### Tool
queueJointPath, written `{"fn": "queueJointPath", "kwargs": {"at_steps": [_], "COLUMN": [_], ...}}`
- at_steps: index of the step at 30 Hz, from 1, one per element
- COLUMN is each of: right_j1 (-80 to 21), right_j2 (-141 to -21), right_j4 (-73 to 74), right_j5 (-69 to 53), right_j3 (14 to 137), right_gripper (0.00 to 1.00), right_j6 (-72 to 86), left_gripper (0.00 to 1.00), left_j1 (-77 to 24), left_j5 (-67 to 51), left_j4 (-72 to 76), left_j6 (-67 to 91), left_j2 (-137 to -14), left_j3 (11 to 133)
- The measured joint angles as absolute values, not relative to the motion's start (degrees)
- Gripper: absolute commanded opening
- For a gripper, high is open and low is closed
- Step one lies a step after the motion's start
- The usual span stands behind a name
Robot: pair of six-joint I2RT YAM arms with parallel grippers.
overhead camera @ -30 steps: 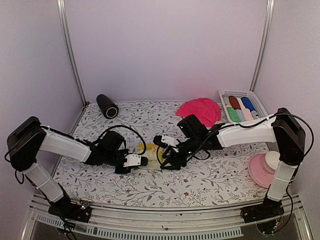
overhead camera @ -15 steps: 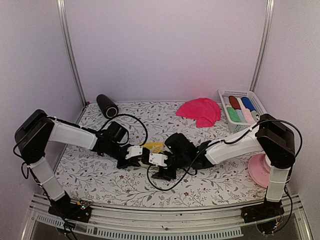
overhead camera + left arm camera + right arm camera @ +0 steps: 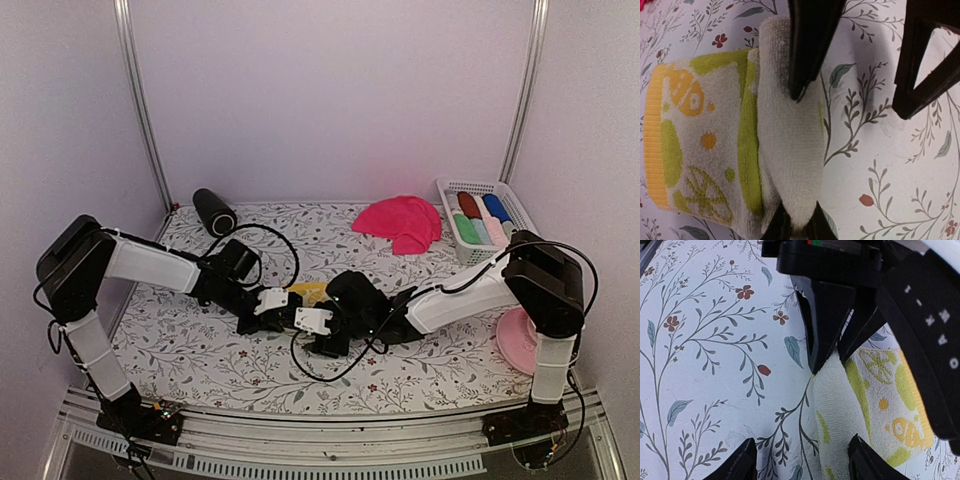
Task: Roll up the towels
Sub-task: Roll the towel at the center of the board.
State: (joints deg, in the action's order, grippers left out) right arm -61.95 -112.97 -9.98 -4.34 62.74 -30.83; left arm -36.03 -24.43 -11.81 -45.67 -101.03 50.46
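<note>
I see the yellow towel (image 3: 308, 293) lying near the middle of the table (image 3: 200, 350), right where my two arms meet. One long edge of it is already curled over into a thin roll (image 3: 790, 165). The rest lies flat, showing its green and orange pattern.

The left gripper (image 3: 797, 221) has its fingers closed and pinches the end of that roll. I think it holds there so the curl cannot spring open.

The right gripper (image 3: 801, 440) has its fingers spread wide and holds nothing. One finger sits over the roll and the other over bare table at about 6 o'clock from it. I think it is set like that to push the roll along, over the flat part.

So the rolling has only begun, and most of this towel is not rolled yet. My next push should go slowly, or the soft cloth may bunch up or slip out.

A hot pink towel (image 3: 400, 222) waits in a heap at 1 o'clock from the yellow one. Finished rolls sit in the white basket (image 3: 470, 184) at 2 o'clock.
</note>
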Motion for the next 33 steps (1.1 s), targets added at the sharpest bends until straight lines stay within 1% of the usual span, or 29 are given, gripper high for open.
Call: {"fn": "queueJointPath", "kwargs": {"at_steps": [9, 12, 13, 15, 17, 19, 21, 22, 24, 26, 30, 32, 33], "right_j1": [-62.30, -62.33, -62.33, -62.33, -62.33, -62.37, -62.37, -62.37, -62.37, -62.28, -61.60, -61.25, -61.01], "right_j2": [-113.32, -114.30, -114.74, -115.39, -115.74, -115.98, -116.31, -116.55, -116.77, -116.90, -117.38, -117.40, -117.40], "right_j4": [-11.20, -11.79, -11.94, -12.14, -12.32, -12.62, -12.75, -12.75, -12.73, -12.64, -11.99, -11.25, -10.55], "right_j5": [-0.08, 1.41, 1.87, 2.61, 3.03, 3.53, 4.12, 4.32, 4.60, 4.86, 4.71, 3.18, 2.13], "right_j3": [62.57, 62.57, 62.57, 62.57, 62.57, 62.63, 62.92, 63.16, 63.46, 63.64, 64.58, 65.01, 65.41], "right_gripper": [0.61, 0.59, 0.57, 0.51, 0.38, 0.30, 0.23, 0.21, 0.20, 0.15, 0.13, 0.13, 0.13], "right_j6": [-32.69, -33.10, -33.30, -33.65, -34.00, -34.13, -34.35, -34.11, -33.89, -33.69, -32.38, -31.94, -31.57], "left_gripper": [0.09, 0.09, 0.10, 0.10, 0.11, 0.13, 0.17, 0.19, 0.25, 0.27, 0.45, 0.52, 0.54], "left_j1": [-35.92, -35.88, -35.88, -35.88, -35.88, -35.86, -35.81, -35.77, -35.66, -35.55, -35.33, -34.96, -34.72], "left_j5": [-25.26, -25.32, -25.34, -25.36, -25.41, -25.47, -25.65, -25.85, -26.30, -26.74, -26.76, -26.55, -26.11], "left_j4": [-13.47, -13.76, -13.80, -13.87, -13.93, -14.04, -14.22, -14.28, -14.48, -14.61, -14.76, -14.41, -14.04], "left_j6": [-45.87, -46.02, -46.04, -46.06, -46.13, -46.30, -46.44, -46.52, -46.65, -46.76, -46.78, -46.59, -46.39], "left_j2": [-102.24, -102.32, -102.35, -102.39, -102.41, -102.48, -102.56, -102.63, -102.63, -102.61, -101.67, -100.71, -99.90], "left_j3": [52.18, 52.38, 52.40, 52.47, 52.51, 52.58, 52.66, 52.71, 52.71, 52.64, 51.94, 51.16, 50.43]}}
